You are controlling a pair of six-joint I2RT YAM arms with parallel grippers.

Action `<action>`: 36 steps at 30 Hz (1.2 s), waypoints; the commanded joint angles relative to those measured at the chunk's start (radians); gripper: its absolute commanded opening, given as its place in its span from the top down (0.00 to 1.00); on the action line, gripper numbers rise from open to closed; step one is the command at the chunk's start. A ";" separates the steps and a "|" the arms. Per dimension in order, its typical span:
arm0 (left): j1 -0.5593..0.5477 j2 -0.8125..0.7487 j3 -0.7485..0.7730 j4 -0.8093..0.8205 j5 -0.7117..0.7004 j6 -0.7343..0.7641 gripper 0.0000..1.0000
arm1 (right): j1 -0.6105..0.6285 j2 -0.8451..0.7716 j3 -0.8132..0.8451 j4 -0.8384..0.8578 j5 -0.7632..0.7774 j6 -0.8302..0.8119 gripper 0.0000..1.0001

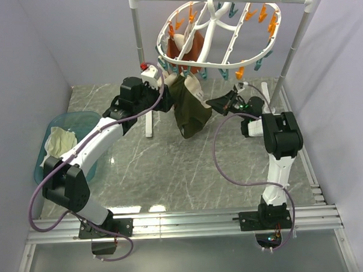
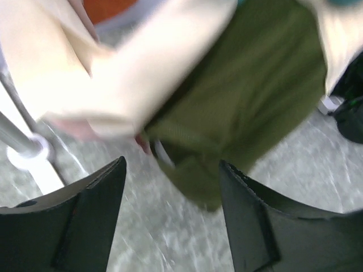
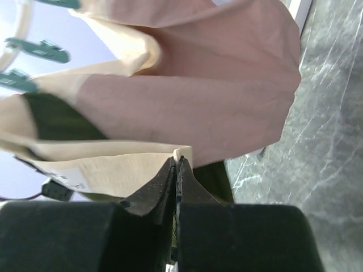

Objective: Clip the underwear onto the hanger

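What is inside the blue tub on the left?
A crumpled cream-white cloth lies in the blue tub. The left arm crosses above the tub's near right part, so whatever lies beneath it, or under the cloth, cannot be seen.

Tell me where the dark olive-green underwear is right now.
In the top view, the dark olive-green underwear hangs mid-table below the near-left rim of the white oval plastic hanger, between the left gripper and the right gripper.

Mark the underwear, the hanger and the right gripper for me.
underwear (image 1: 190, 117): top external view, on the olive-green cloth body.
hanger (image 1: 215, 20): top external view, on the white hub under its hook.
right gripper (image 3: 177, 165): right wrist view, at the closed fingertips by the beige waistband.
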State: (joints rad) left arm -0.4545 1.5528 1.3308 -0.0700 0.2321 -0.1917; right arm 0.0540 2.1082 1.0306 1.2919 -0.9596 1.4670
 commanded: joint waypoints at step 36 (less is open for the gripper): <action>-0.240 0.144 -0.021 0.435 0.059 -0.689 0.63 | 0.084 -1.186 -0.343 -1.034 0.033 -1.151 1.00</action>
State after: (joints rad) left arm -0.6899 1.6802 1.2327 0.2481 0.3077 -0.8028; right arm 0.0799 0.9401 0.6914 0.3439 -0.9749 0.4603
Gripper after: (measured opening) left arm 0.375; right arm 0.021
